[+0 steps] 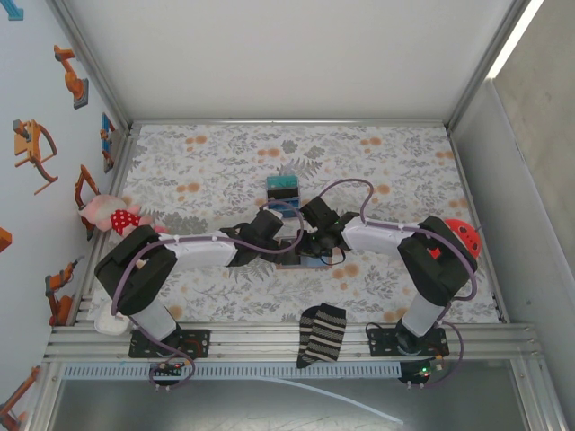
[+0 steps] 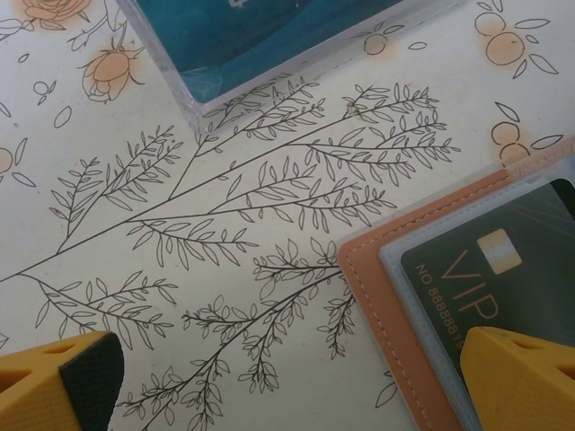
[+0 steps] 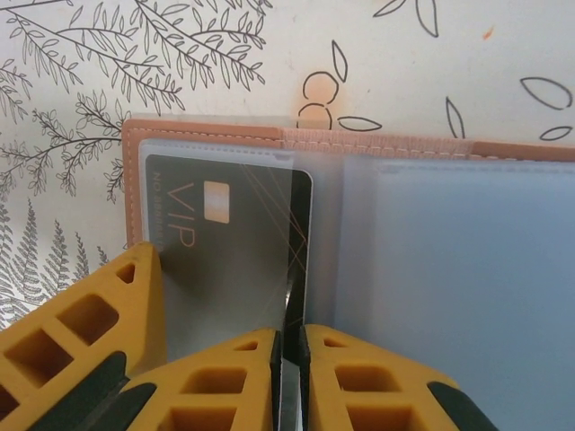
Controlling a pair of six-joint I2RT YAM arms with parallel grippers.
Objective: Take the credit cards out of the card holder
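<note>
Right wrist: 1 VIP card (image 3: 234, 242) in 1 card holder (image 3: 207, 133); R tool (image 3: 289, 359) slightly open over card; L tool (image 2: 292, 377) spread.

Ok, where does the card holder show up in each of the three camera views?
Top external: card holder mid-table, just nearer than the teal box.
Left wrist: lower right, tan stitched edge.
Right wrist: across the middle, lying open.
Shared landmark: dark VIP card in its sleeve, both wrist views.
</note>
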